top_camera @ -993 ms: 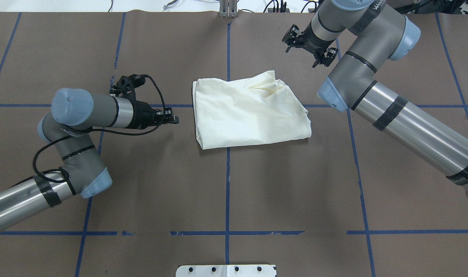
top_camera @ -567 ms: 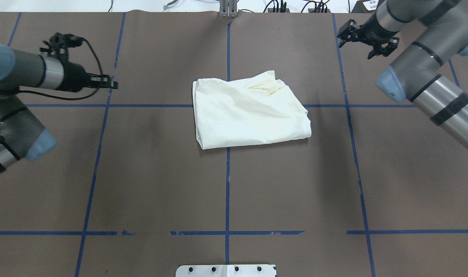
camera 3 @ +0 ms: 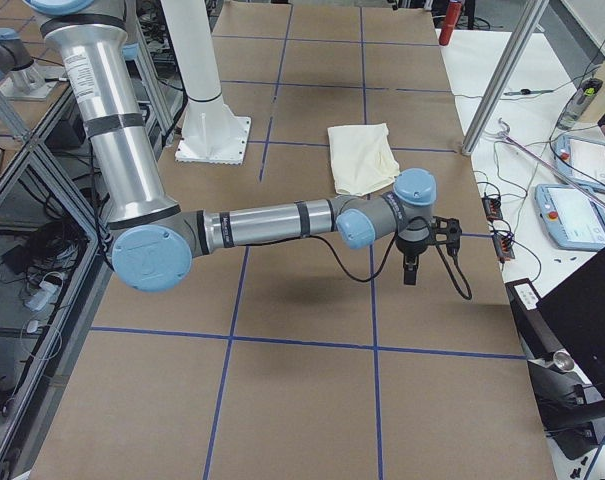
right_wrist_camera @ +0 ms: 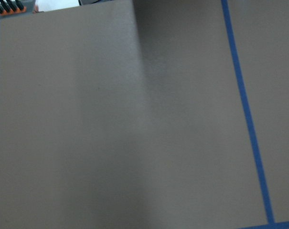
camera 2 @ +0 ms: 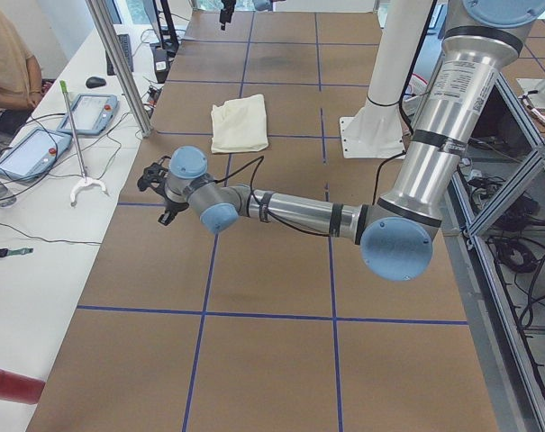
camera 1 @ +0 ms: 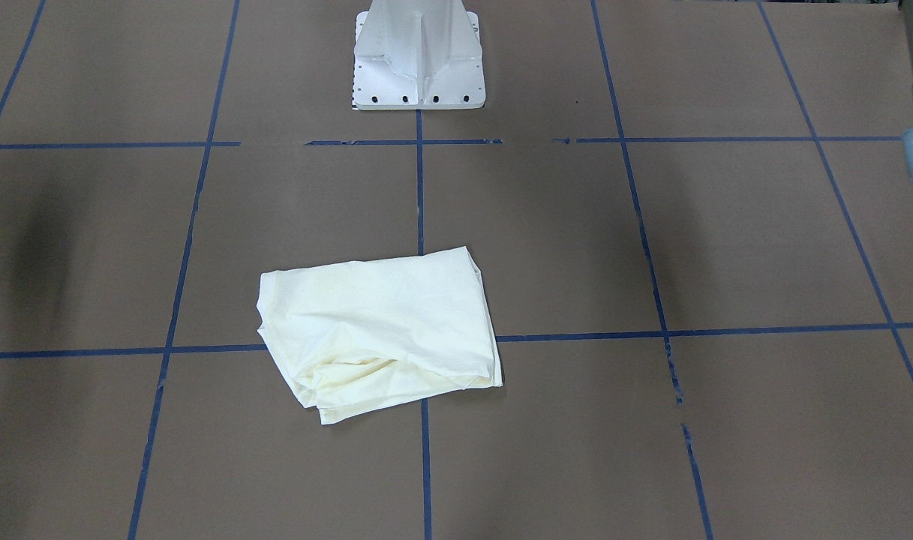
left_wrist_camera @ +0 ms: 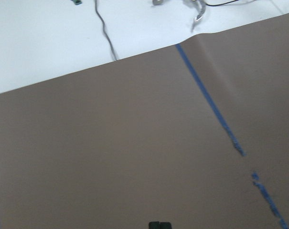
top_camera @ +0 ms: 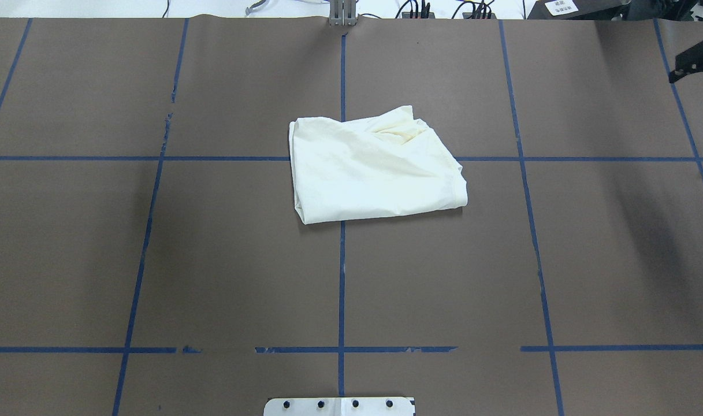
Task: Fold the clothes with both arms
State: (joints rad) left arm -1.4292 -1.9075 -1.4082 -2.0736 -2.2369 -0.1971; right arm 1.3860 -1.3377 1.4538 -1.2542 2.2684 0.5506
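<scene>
Shirt [top_camera: 374,167] folded; L end effector [left_wrist_camera: 159,225] tips together, R end effector [top_camera: 695,59] open

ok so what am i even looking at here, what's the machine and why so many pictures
This is a robot: two silver-grey jointed arms, each ending in a black two-finger gripper. Two pictures look down on the brown paper-covered table with blue tape lines, from behind the robot and from facing it. Two look along it from either end, showing the left gripper and the right gripper out to the sides. Two come from wrist cameras and show mostly table. A cream-white folded shirt lies in the middle, touched by neither gripper.
</scene>
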